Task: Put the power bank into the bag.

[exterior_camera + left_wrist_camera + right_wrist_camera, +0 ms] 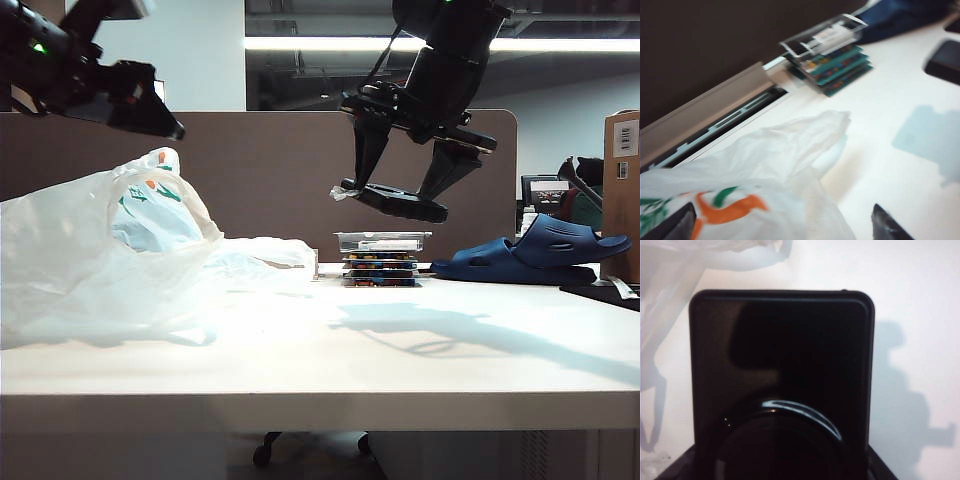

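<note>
The right gripper [404,200] hangs above the white bench [420,350], clamped on the flat black rectangular power bank [403,203], well right of the crinkled translucent white plastic bag [90,260]. The left gripper [782,225] hovers over the bag, fingers spread wide and empty.

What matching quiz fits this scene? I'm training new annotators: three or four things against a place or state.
Things:
1. power bank
2. bag
3. blue slipper
4. left gripper

Places or states:
A. open, above the bag
B. lying on the table's left side
C. held in the air by the right gripper
D. at the table's far right

Pairs: 1-C, 2-B, 3-D, 4-A
</note>
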Tool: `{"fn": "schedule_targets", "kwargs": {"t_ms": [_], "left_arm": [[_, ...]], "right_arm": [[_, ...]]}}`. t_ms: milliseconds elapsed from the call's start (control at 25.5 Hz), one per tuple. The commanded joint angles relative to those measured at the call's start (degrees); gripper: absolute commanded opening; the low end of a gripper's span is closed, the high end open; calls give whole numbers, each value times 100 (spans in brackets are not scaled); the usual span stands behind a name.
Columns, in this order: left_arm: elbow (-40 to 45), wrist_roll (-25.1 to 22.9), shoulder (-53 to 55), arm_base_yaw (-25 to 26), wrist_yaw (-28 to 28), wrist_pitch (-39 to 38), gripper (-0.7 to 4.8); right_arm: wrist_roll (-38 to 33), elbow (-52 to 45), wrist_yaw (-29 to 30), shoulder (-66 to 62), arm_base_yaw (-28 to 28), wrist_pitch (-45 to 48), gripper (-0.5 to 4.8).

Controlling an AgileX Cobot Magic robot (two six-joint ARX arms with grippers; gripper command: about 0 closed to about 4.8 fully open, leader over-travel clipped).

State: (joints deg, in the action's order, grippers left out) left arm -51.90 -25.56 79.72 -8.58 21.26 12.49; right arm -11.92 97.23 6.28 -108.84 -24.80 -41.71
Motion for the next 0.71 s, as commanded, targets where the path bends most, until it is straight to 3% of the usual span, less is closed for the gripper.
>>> {"fn": "schedule_targets", "kwargs": {"t_ms": [39, 392, 549, 666, 705], "left_arm": [[-20, -302, 131, 2, -35, 37, 479], [-28, -468, 472, 2, -544, 50, 479], [-42, -468, 568, 2, -662, 48, 425], [-44, -463, 568, 2, -850, 144, 205], [-44, -466, 566, 2, -850, 173, 176]], "right_arm": [[15, 46, 28, 66, 9, 164, 197], [13, 46, 136, 66, 7, 164, 197], [13, 46, 138, 66, 7, 142, 197], [13, 46, 420, 66, 4, 129, 197], [15, 46, 507, 66, 4, 133, 197]]}}
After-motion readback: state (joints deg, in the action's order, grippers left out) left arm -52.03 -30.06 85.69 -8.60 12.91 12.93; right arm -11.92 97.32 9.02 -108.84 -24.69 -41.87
